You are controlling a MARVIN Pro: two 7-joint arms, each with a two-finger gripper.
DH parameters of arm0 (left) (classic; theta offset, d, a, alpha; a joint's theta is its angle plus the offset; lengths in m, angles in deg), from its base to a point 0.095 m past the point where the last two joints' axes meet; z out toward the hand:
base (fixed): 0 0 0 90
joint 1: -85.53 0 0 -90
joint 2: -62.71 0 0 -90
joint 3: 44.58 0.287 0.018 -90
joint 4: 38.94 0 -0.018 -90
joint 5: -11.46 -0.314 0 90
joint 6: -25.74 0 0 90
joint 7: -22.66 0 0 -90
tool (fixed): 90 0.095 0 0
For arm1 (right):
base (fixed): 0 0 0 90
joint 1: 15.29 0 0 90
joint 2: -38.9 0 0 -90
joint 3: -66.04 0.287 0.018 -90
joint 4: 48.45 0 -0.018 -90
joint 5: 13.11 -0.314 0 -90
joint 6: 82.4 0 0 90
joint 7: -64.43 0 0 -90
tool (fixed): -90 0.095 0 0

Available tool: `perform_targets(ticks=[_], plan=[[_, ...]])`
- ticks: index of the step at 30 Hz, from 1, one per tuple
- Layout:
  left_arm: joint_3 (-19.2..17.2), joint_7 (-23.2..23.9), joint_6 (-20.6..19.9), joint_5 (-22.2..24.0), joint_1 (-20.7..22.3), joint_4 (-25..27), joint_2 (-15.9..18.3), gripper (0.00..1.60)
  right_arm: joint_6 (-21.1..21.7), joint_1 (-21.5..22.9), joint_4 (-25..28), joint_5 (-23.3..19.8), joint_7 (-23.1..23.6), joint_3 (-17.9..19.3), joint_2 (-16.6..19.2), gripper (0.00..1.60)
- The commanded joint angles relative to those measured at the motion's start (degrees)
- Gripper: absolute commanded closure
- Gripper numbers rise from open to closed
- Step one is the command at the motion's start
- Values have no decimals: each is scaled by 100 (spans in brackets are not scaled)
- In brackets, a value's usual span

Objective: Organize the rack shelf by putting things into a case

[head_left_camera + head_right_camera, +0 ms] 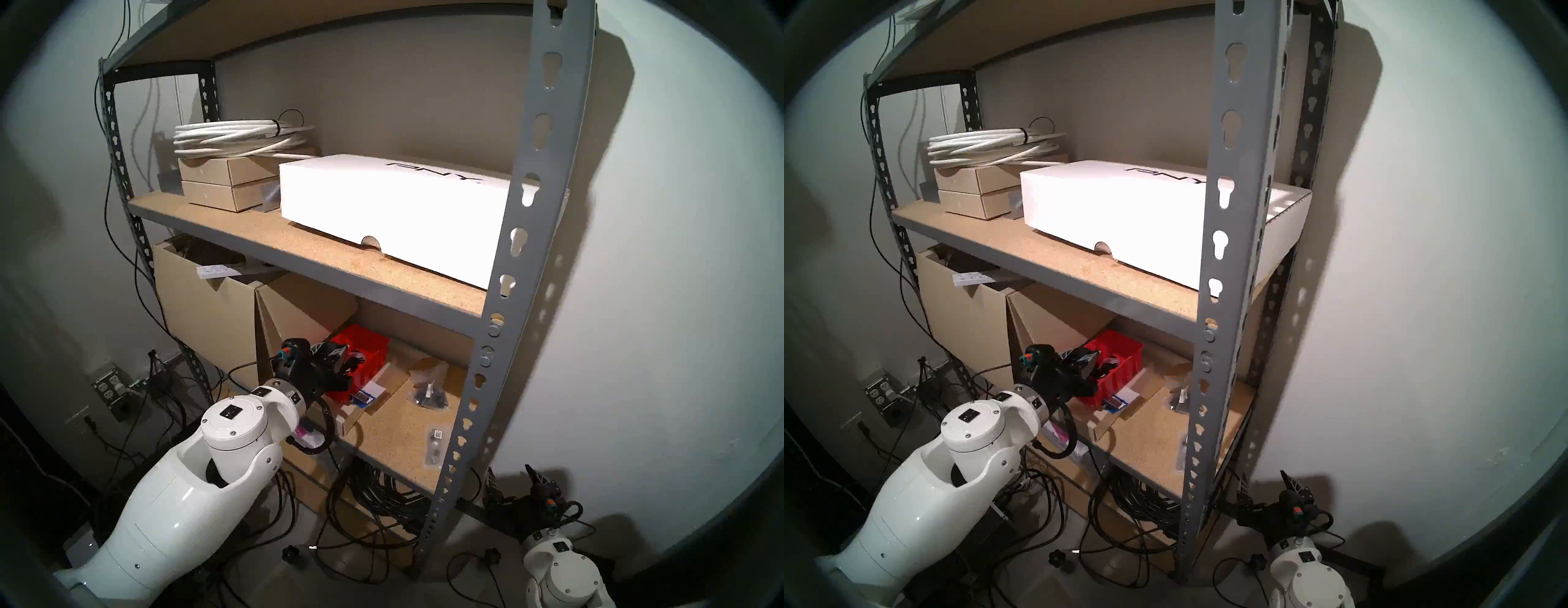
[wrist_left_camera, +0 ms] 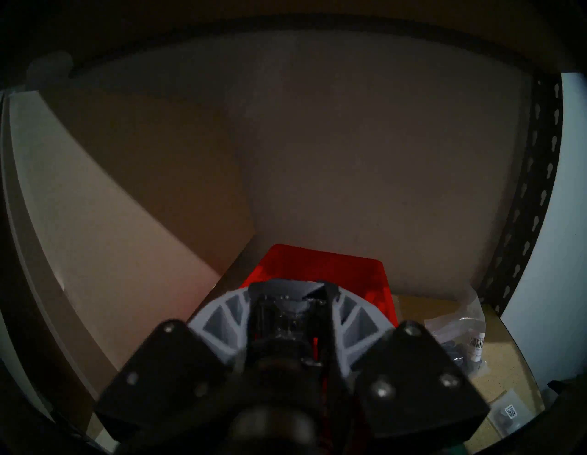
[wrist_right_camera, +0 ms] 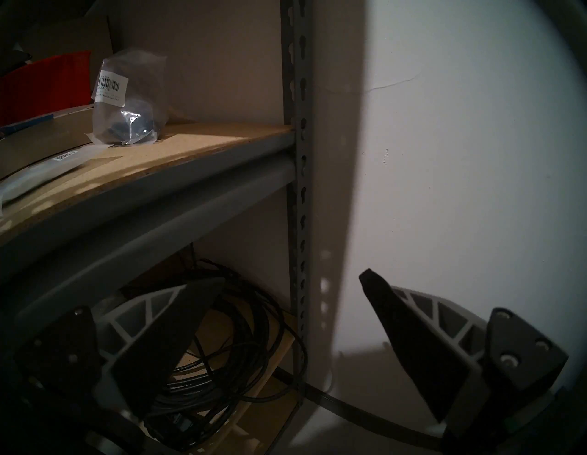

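Left end effector (image 1: 339,361) grips black part (image 2: 286,317) over red bin (image 1: 373,346) rim.

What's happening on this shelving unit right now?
The robot's left hand is closed on a small dark part, held over the small red plastic bin on the lower chipboard shelf. A clear plastic bag of black parts and a flat clear packet with a white label lie on that shelf, outside the bin. The right hand hangs open and empty beside the rack.
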State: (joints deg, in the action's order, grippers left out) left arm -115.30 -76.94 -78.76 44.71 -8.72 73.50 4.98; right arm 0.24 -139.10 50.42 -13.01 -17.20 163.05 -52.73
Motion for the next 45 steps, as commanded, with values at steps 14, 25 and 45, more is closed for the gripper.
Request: perform_targets(ticks=[14,25,45], plan=[[171,39,-85,-117,635,-463,-269,160,-9,4,97,-2,-1,0,-1,0],[228,74,-90,-182,656,-527,-303,133,-7,3,99,-1,-1,0,-2,0],[295,137,-111,-287,750,-625,-403,88,-6,2,100,-1,-1,-1,-2,0]])
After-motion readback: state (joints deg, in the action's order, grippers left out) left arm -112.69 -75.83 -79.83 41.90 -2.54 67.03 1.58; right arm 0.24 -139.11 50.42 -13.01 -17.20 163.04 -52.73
